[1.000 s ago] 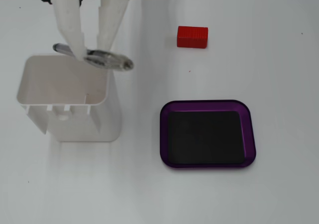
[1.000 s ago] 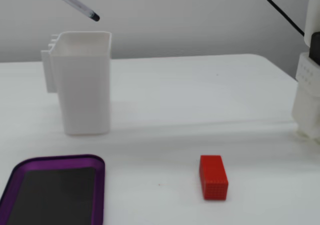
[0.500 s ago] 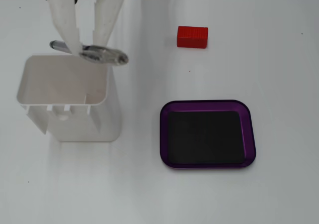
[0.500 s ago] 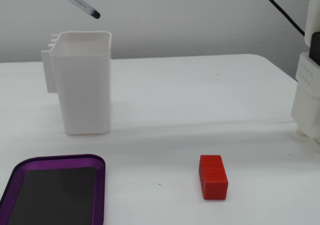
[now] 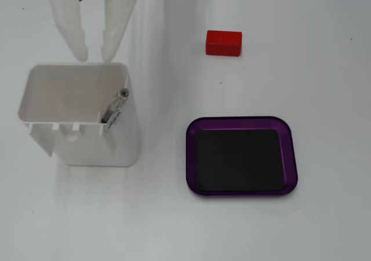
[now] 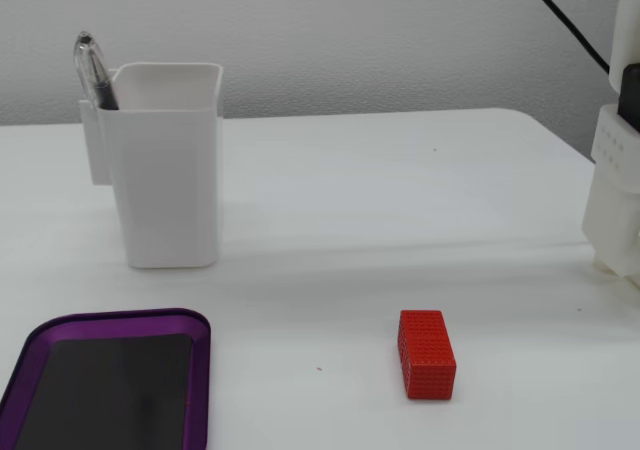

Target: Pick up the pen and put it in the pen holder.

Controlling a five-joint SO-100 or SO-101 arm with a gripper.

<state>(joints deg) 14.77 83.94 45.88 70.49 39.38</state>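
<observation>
Pen (image 5: 116, 107) is standing inside the white pen holder (image 5: 124, 139), leaning against one inner wall with its clear cap end uppermost. In the side-on fixed view the pen (image 6: 92, 70) is poking above the holder's rim (image 6: 170, 68) at the corner by the small side pocket.

I am holding my gripper (image 5: 94, 55) just beyond the holder's far rim in the top-down fixed view, near the far-left corner of the bench. My two white fingers (image 5: 69, 23) are spread apart with nothing between them: released and empty.

Judging by how things lie, the placement step is looking complete, and only my retreat from the holder is remaining.

Handling notes, as judgement only:
- The pen is appearing light, stiff and slim, with a smooth clear barrel that is likely slippery under hard pads.
- Should a re-grip be needed, I am favouring the exposed upper barrel, pinched across its width.
- The holder is looking light and tall, so a sideways knock could tip it.

A red block (image 5: 224, 43) is sitting toward the far edge, and a purple tray (image 5: 241, 123) with a dark liner is lying nearer the bench centre; both are well apart from the holder.
</observation>
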